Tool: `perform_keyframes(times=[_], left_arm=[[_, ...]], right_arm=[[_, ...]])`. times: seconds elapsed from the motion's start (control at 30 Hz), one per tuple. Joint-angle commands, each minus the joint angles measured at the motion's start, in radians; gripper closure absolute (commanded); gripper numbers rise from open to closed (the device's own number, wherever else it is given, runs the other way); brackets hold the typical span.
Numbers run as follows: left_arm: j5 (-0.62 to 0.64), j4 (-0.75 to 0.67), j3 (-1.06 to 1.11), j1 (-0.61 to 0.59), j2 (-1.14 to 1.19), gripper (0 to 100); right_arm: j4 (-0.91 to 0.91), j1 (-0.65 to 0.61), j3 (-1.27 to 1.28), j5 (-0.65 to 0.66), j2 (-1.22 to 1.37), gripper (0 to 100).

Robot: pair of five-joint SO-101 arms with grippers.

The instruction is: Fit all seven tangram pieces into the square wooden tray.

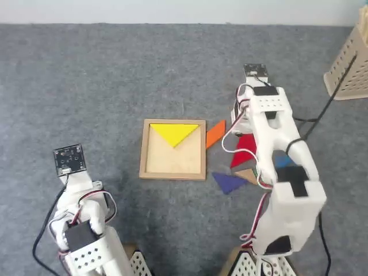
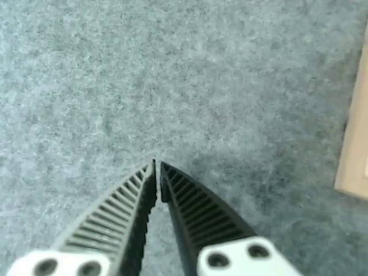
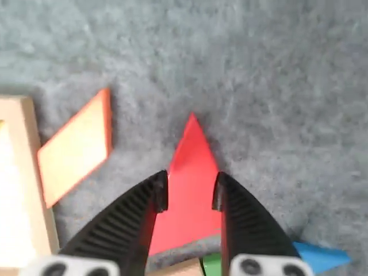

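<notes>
My left gripper (image 2: 156,167) is closed, its 2 ribbed fingers nearly meeting at the tips, and it hangs over bare grey carpet (image 2: 172,69) with nothing in it. A corner of the square wooden tray (image 2: 353,149) sits off to one side of it.

My right gripper (image 3: 190,187) is parted to a narrow gap, with its 2 black fingers (image 3: 144,201) astride the flat red triangle (image 3: 190,167). I cannot tell whether they press on it.

In the high view, the tray (image 1: 143,150) lies mid-table and holds 1 piece, a yellow triangle (image 1: 173,133) against its far edge. An orange parallelogram (image 1: 215,133) lies just beside the tray. A purple triangle (image 1: 230,181) touches a tan wooden triangle (image 1: 247,174) near the tray's front corner. A blue piece (image 1: 283,161) peeks out from under the right arm (image 1: 276,115), and a green piece (image 3: 211,265) shows beside the red one.
</notes>
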Motion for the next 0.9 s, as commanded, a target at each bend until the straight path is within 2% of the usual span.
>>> perform_keyframes(times=[0.0,0.1,0.27,0.43,0.67,0.87], left_arm=[[0.009,0.003,-0.008,0.002,-0.003,99],[0.009,0.003,-0.008,0.002,-0.003,99],[0.009,0.003,-0.008,0.002,-0.003,99],[0.009,0.003,-0.008,0.002,-0.003,99],[0.009,0.003,-0.008,0.002,-0.003,99],[0.009,0.003,-0.008,0.002,-0.003,99]], right_arm=[[-0.027,0.004,0.031,0.032,-0.124,87.2],[0.030,-0.004,0.057,0.005,-0.107,84.9],[0.062,0.005,0.017,-0.060,-0.004,72.7],[0.074,0.008,-0.100,-0.074,0.134,72.6],[0.202,-0.012,-0.272,-0.074,0.315,72.7],[0.206,-0.008,-0.284,-0.083,0.269,72.7]])
